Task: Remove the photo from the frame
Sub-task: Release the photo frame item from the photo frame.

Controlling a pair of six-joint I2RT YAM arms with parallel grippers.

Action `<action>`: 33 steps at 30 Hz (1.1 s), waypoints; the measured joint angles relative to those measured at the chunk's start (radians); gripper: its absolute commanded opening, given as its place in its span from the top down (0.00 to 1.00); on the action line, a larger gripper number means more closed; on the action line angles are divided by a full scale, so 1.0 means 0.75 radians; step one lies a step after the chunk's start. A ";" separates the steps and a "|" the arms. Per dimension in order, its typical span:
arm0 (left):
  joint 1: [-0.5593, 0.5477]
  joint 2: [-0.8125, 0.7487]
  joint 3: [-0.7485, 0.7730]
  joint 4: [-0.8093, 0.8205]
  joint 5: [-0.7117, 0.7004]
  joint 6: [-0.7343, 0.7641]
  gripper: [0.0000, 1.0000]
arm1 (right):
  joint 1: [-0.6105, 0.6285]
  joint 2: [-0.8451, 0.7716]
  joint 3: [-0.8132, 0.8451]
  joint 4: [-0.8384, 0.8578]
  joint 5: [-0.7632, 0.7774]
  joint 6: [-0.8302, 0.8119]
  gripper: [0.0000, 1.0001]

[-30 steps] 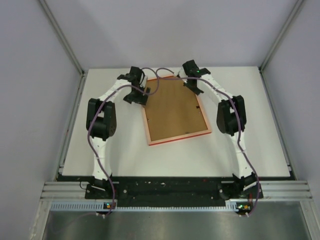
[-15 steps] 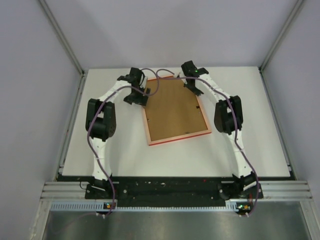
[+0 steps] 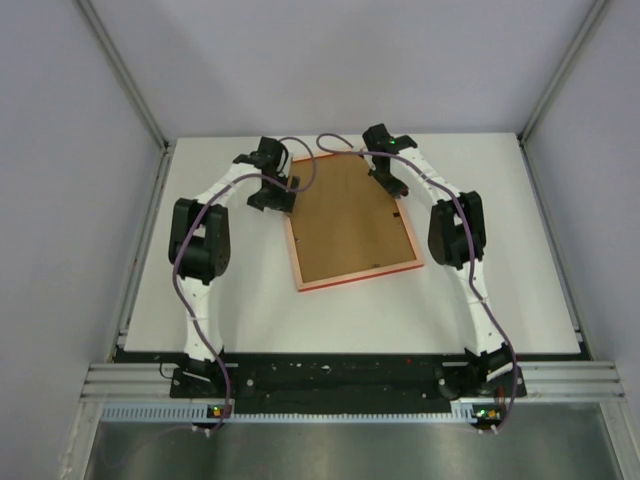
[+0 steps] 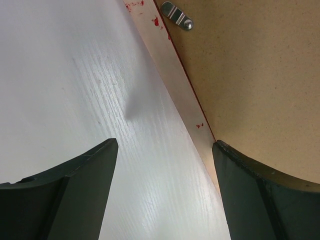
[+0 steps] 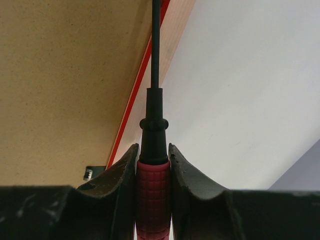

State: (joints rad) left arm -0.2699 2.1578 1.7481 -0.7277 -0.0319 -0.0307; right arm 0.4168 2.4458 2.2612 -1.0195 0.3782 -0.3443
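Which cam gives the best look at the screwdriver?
Right wrist: the screwdriver fills the centre, red handle clamped in the right pincer, black shaft reaching along the frame rim. Left wrist doesn't show it. Top external: too small to make out.

frame (image 3: 352,222): face down, brown back up, reddish rim, lying askew
worktop (image 3: 500,290): white, carries the frame, grey walls (image 3: 330,70) around it
left gripper (image 3: 277,197): over the frame's left edge
right gripper (image 3: 396,186): over the frame's far right edge

left end effector (image 4: 165,145): spread wide | right end effector (image 5: 152,147): clamped on screwdriver (image 5: 153,195) | both arms: reaching forward, elbows out
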 measured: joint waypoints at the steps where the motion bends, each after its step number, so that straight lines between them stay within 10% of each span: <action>1: 0.000 -0.003 -0.007 0.005 -0.001 -0.009 0.17 | 0.000 0.000 0.000 -0.010 -0.010 0.023 1.00; 33: -0.010 -0.016 -0.045 0.046 0.060 -0.024 0.47 | -0.066 -0.006 0.148 -0.152 -0.220 0.084 1.00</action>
State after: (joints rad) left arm -0.2775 2.1456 1.7145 -0.6930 0.0128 -0.0490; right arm 0.3672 2.4416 2.3718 -1.1332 0.2134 -0.2810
